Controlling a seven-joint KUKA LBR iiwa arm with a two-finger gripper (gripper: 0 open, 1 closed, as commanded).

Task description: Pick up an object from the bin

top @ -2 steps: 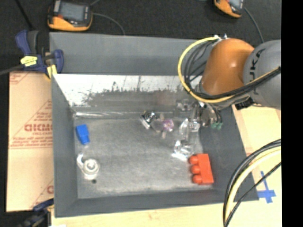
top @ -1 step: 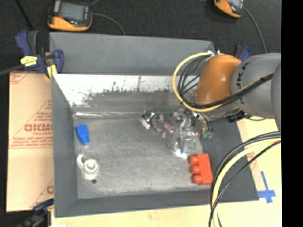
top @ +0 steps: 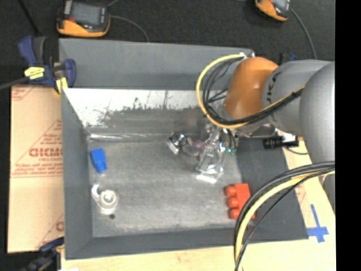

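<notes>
Several small things lie loose in the grey bin point(top: 163, 199), and I take the orange-red studded block point(top: 237, 199) as my landmark for all of them. Just above and a little left of that block lies a clear, glassy plastic piece point(top: 207, 169), and the gripper point(top: 217, 147) hangs directly over its upper end, beneath the arm's orange cover point(top: 248, 86). From this angle I cannot tell how far open the gripper is or whether it has hold of anything; the clear plastic and the metal run together there. Further up and left of the block sits a crumpled, shiny, foil-like thing point(top: 179, 143), close to the clear piece, though I cannot tell whether the two touch. Far to the left of the block, well apart from the gripper, are a small blue block point(top: 98, 160) and, below it, a pale round cap-like thing point(top: 106, 199). I judge the clear piece to be the likely target: it looks light, thin-walled and smooth, so it may slide or flex under a pinch rather than seat firmly. I would close across its narrower width near the middle, squeezing gently, and watch that the foil-like neighbour does not get dragged along.
</notes>
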